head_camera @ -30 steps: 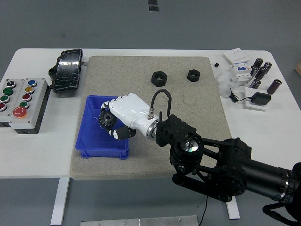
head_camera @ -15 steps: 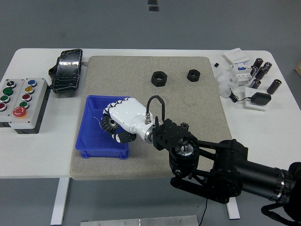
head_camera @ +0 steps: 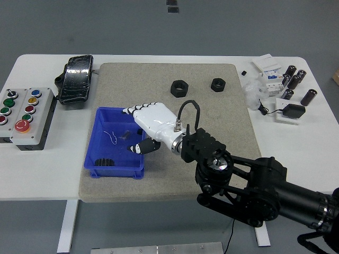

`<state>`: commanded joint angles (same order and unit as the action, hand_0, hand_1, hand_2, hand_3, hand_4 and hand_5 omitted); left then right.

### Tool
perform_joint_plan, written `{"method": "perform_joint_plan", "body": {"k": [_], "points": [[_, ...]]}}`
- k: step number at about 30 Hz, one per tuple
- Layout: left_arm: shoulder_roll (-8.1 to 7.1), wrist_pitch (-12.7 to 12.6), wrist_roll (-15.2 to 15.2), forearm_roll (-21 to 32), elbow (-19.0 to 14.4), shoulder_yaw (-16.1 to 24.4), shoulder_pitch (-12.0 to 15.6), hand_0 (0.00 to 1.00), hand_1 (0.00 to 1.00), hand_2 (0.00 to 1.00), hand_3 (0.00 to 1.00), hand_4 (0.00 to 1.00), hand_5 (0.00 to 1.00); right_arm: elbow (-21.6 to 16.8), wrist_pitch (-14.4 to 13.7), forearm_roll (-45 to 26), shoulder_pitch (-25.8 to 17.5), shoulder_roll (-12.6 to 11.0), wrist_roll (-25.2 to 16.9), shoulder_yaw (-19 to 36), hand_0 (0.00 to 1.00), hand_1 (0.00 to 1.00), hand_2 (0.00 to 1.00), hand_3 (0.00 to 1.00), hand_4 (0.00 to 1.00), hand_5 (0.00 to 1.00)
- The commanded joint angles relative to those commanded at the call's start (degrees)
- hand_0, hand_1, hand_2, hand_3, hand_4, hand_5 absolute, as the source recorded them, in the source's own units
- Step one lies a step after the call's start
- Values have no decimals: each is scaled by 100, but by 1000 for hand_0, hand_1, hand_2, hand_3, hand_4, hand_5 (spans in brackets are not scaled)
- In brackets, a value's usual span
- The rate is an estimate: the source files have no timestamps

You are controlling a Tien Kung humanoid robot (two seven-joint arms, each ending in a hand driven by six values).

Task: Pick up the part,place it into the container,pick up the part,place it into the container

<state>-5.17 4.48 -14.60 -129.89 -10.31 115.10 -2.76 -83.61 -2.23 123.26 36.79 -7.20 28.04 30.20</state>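
Observation:
A blue bin [head_camera: 101, 123] sits on the left part of the grey mat [head_camera: 159, 79]. A dark gear [head_camera: 106, 163] lies inside it at the near wall. My right hand [head_camera: 144, 127], white with black fingertips, hovers over the bin's right edge with fingers spread and holds nothing. Two black hex nuts lie on the mat at the back, one larger [head_camera: 179, 88] and one smaller [head_camera: 217, 84]. The left arm is out of view.
A button box [head_camera: 24, 109] and a black pedal [head_camera: 76, 78] stand at the left. Several capacitors [head_camera: 296, 82], a white breaker [head_camera: 270, 71] and a black adapter with cable [head_camera: 292, 111] lie at the back right.
My right hand held the gear over the bin, then let it go. The gear now lies in the bin's near left corner, and the hand has opened and drawn back to the right.

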Motion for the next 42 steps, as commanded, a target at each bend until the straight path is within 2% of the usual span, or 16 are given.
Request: {"method": "perform_joint_plan", "body": {"k": [1,2,7,8,10,13,17,25,26,31,32,37,38,42], "points": [[3,-1,-1,2,0,1,1,645,535,550,612,666,275,-14,-5,22,-83,-72,54,126,723,803,859,878,885,401],[5,-3,-2,0,0,5,3,645,534,551,612,659,273,-21,12,38,-173,-153,116,256,633,766,837,860,891,404],[14,-8,-1,-11,0,25,4,645,534,551,612,659,273,-162,232,9,-743,-607,439,973,633,766,837,860,891,404],[15,-10,1,-11,0,30,5,645,534,550,611,655,272,-196,248,-7,-851,-670,478,1094,470,696,801,841,893,408],[16,-12,2,-11,0,44,8,645,534,550,611,655,272,-257,267,-24,-1103,-777,554,1355,470,696,801,841,893,408],[16,-13,6,-11,0,54,8,645,534,550,611,655,272,-256,295,-22,-1431,-841,610,1582,470,696,801,841,893,408],[15,-12,16,-11,0,51,-7,644,534,550,612,651,280,-200,322,-51,-1670,-842,633,1590,444,682,789,818,883,410],[8,-12,25,-11,0,59,-27,644,534,549,612,648,283,-124,267,-129,-1756,-833,610,1459,416,676,782,810,883,414],[8,-12,23,-11,0,65,-26,644,534,549,612,646,284,-97,259,-126,-1750,-833,605,1444,397,656,723,742,747,340],[13,-11,19,-11,0,72,-23,644,534,549,612,646,284,36,191,-112,-1729,-835,571,1381,397,656,723,742,747,340],[13,-12,18,-11,0,76,-23,644,534,549,611,646,285,65,165,-116,-1725,-833,559,1365,358,555,546,636,390,235],[15,-12,18,-11,0,78,-22,644,534,549,611,646,285,234,52,-129,-1725,-796,494,1303,358,555,546,636,390,235],[14,-12,19,-11,0,76,-22,644,534,549,610,645,288,257,39,-134,-1727,-790,485,1290,357,530,501,589,378,180],[11,-11,23,-11,0,66,-26,644,534,549,610,645,288,312,2,-148,-1730,-786,460,1241,357,530,501,589,378,180]]}}
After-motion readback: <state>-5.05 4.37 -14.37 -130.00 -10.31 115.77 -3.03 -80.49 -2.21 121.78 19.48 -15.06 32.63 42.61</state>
